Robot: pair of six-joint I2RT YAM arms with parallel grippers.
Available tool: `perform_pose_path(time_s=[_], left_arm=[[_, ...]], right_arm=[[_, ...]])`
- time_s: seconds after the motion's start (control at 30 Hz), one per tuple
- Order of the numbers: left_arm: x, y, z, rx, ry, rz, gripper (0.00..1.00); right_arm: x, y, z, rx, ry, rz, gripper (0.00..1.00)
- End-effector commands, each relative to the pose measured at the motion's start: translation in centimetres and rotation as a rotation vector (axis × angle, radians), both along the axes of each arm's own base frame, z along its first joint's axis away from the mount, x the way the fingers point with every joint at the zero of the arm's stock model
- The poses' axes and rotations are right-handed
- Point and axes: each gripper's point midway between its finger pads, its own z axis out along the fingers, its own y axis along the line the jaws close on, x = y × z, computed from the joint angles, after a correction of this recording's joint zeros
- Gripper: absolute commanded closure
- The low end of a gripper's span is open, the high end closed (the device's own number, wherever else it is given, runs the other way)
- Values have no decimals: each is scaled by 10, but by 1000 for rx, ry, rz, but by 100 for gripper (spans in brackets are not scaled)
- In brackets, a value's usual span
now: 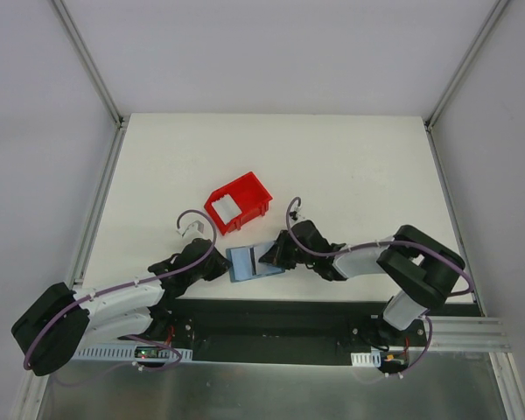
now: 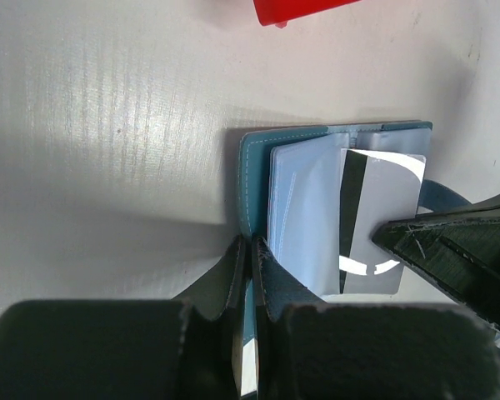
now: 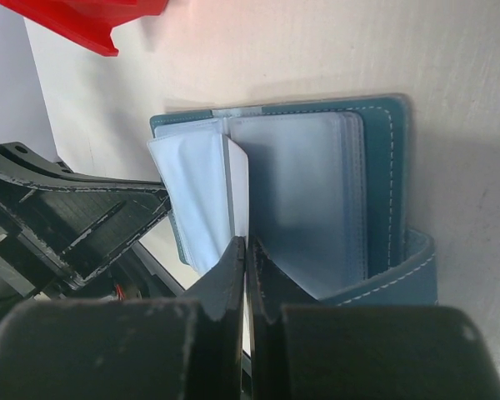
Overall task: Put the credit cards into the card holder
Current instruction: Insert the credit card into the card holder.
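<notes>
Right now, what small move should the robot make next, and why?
Probably the right gripper should ease its credit card deeper between the card holder's clear sleeves: the card looks only partly in, and the left gripper pins the cover steady.

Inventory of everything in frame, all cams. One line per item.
card holder: 1, teal with pale blue sleeves, lying open on the table between the two end effectors
held card: 1, pale with a black stripe, over the open sleeves
bin: 1, red, on the table just behind the card holder
white item: count unclear, white, inside the bin, probably cards
table: 1, white, under everything
left end effector: 1, black, shut on the card holder's teal edge
right end effector: 1, black, shut on the held card
</notes>
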Motion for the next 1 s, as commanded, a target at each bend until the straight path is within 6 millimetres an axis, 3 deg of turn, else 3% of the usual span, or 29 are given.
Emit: perform_pose_path(time_s=[0.0, 0.63, 0.73, 0.87, 0.97], left_arm=[[-28, 28, -34, 155, 120, -26, 100], [-25, 26, -33, 155, 113, -31, 100], [-26, 26, -33, 155, 113, -34, 100], [-27, 26, -33, 150, 114, -37, 100], [-28, 26, -33, 148, 110, -45, 100]], right_arm=[[-19, -18, -27, -115, 105, 62, 100], [-22, 20, -24, -52, 140, 164, 99], [-19, 17, -22, -92, 112, 158, 84], [-8, -9, -16, -248, 29, 124, 66], [-2, -18, -9, -309, -13, 117, 60]])
